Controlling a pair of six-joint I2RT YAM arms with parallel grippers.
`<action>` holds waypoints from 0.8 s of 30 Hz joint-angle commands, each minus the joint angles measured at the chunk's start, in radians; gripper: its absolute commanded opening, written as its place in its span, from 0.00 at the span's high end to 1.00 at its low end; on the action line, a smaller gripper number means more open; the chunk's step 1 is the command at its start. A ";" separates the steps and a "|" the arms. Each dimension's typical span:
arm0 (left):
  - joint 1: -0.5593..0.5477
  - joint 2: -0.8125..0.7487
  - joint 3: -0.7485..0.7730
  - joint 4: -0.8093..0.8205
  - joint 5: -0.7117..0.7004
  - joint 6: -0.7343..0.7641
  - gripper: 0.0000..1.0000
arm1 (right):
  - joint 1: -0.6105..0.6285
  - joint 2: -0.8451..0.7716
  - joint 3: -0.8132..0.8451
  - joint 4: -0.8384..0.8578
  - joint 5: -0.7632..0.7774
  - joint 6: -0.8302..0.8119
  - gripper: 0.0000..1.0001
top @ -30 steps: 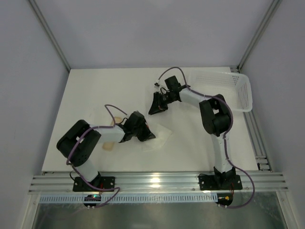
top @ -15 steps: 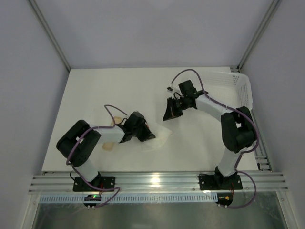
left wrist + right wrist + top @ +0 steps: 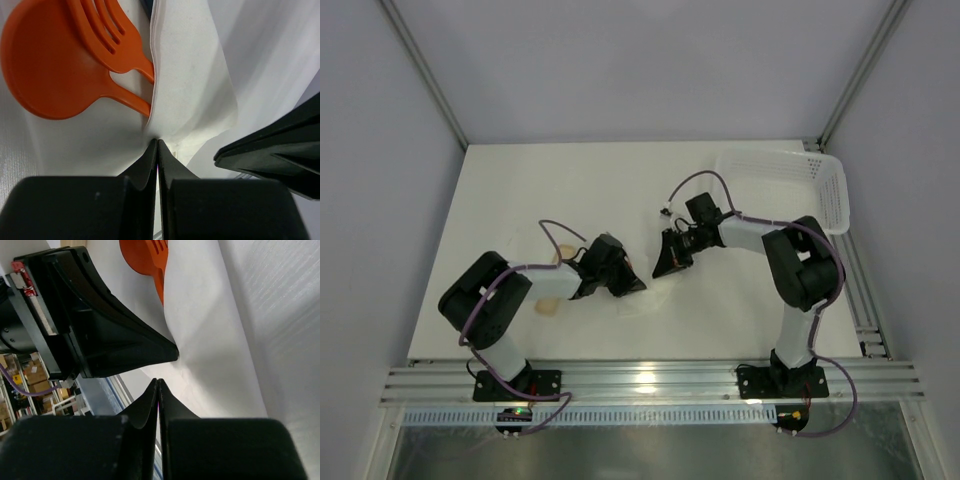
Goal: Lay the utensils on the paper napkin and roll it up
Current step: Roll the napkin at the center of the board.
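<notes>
Spoon (image 3: 50, 65) and fork (image 3: 107, 35) half-wrapped in napkin (image 3: 190, 85); left tool (image 3: 157, 145) pinches its fold, right tool (image 3: 157, 382) closed; I judge rolling unfinished.

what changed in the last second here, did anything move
The right tool moved: it shifted right, then came nearer to the arm bases, ending close beside the left tool at the paper napkin. Its arm folded in behind it. Nothing was visibly picked up or let go. The left tool stayed on the napkin, and the white basket did not move.
</notes>
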 commanded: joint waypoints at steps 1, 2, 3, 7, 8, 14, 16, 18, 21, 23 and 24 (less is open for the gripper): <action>0.000 0.003 0.002 -0.075 -0.053 0.004 1.00 | 0.005 0.066 0.016 0.082 -0.052 0.014 0.96; 0.002 0.003 0.002 -0.076 -0.055 0.004 1.00 | 0.005 0.077 0.019 0.085 -0.054 0.014 0.96; 0.000 0.000 0.003 -0.078 -0.056 0.004 1.00 | 0.005 0.085 0.022 0.091 -0.052 0.016 0.96; 0.000 -0.001 0.003 -0.082 -0.059 0.003 1.00 | 0.005 0.123 0.047 0.081 -0.040 0.003 0.96; -0.001 -0.004 0.002 -0.084 -0.062 0.003 1.00 | 0.005 0.132 0.053 0.082 -0.039 0.000 0.96; -0.006 -0.015 -0.001 -0.099 -0.068 0.003 1.00 | 0.005 0.197 0.102 0.065 -0.012 -0.010 0.96; -0.006 -0.020 -0.005 -0.102 -0.073 0.003 1.00 | 0.005 0.214 0.131 0.047 0.000 -0.018 0.96; -0.006 -0.021 -0.009 -0.102 -0.073 0.004 1.00 | 0.005 0.238 0.153 0.015 0.007 -0.038 0.96; -0.009 -0.023 -0.014 -0.102 -0.075 0.004 1.00 | 0.005 0.261 0.186 -0.016 0.031 -0.056 0.96; -0.012 -0.024 -0.014 -0.104 -0.076 0.001 1.00 | 0.005 0.273 0.200 -0.022 0.035 -0.058 0.96; -0.013 -0.023 -0.012 -0.101 -0.076 0.001 1.00 | 0.006 0.277 0.202 -0.024 0.037 -0.064 0.96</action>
